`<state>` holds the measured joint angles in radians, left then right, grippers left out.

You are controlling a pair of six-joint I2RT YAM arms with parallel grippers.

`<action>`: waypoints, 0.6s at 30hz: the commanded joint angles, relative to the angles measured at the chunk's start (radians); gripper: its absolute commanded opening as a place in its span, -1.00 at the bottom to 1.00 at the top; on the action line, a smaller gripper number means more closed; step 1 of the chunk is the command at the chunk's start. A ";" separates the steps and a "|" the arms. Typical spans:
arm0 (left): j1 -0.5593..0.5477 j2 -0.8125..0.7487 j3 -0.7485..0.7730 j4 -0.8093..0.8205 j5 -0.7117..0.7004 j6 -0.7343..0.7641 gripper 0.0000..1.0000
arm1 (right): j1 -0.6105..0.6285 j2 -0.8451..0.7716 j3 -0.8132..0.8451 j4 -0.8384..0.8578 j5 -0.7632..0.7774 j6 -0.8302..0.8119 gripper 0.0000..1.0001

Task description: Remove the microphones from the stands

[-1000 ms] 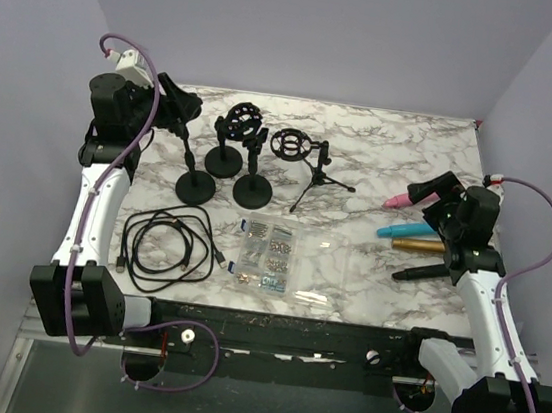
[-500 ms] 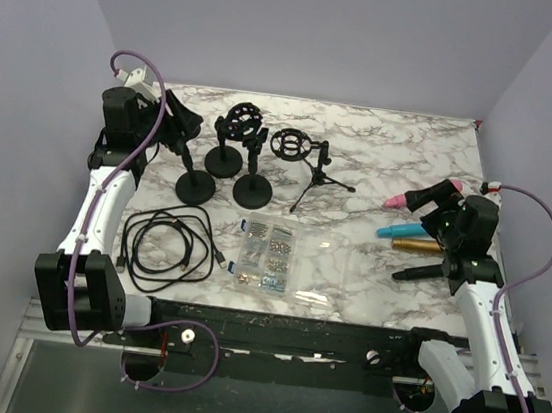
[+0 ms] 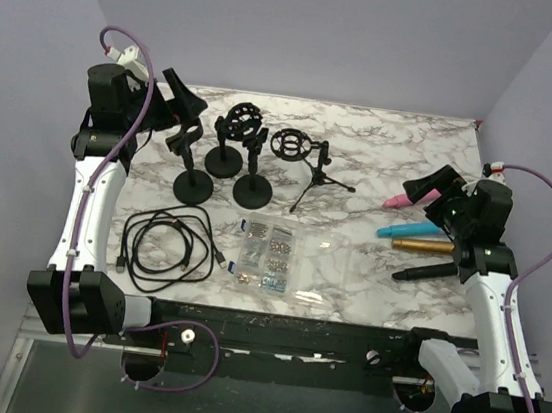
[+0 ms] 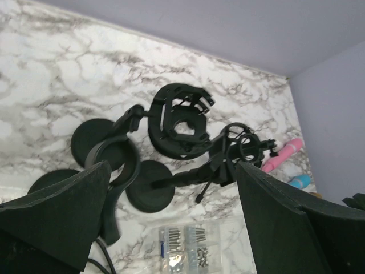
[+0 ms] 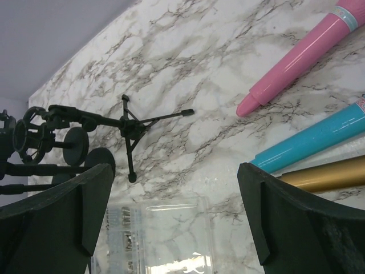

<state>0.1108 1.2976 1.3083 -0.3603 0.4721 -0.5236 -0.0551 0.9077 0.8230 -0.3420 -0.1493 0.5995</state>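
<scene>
Several microphones lie flat on the marble table at the right: pink (image 3: 398, 198), teal (image 3: 409, 230), gold (image 3: 422, 245) and black (image 3: 429, 272). Black stands are grouped at centre left. The leftmost stand (image 3: 194, 186) carries a curved clip (image 4: 116, 155) with nothing in it. Two shock mounts (image 3: 238, 121) (image 3: 291, 145) show no microphone inside. My left gripper (image 3: 181, 96) hovers open just above and behind the clip stand, holding nothing. My right gripper (image 3: 437, 189) is open above the pink microphone (image 5: 296, 57), also holding nothing.
A small tripod stand (image 3: 318, 179) sits beside the shock mounts. A clear box of screws (image 3: 268, 256) and a coiled black cable (image 3: 166, 243) lie near the front. Purple walls close in the table on three sides.
My left gripper's jaws have opened wide, and it has risen slightly back from the clip stand. The right gripper shifted a little up and back over the pink microphone.
</scene>
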 commanded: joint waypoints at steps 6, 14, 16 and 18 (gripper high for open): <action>-0.058 -0.119 0.052 0.019 0.166 0.030 0.94 | 0.004 0.021 0.142 -0.201 -0.097 -0.092 0.99; -0.143 -0.332 -0.150 0.228 0.190 0.034 0.94 | 0.004 -0.156 0.144 -0.238 -0.003 -0.192 0.99; -0.168 -0.362 -0.157 0.236 0.197 0.035 0.94 | 0.003 -0.201 0.137 -0.230 -0.013 -0.185 1.00; -0.206 -0.371 -0.144 0.223 0.215 0.052 0.93 | 0.004 -0.243 0.121 -0.216 -0.017 -0.181 0.99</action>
<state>-0.0345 0.9668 1.1580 -0.2127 0.6289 -0.5026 -0.0540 0.7349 0.9550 -0.5522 -0.1799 0.4435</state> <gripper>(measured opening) 0.962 0.997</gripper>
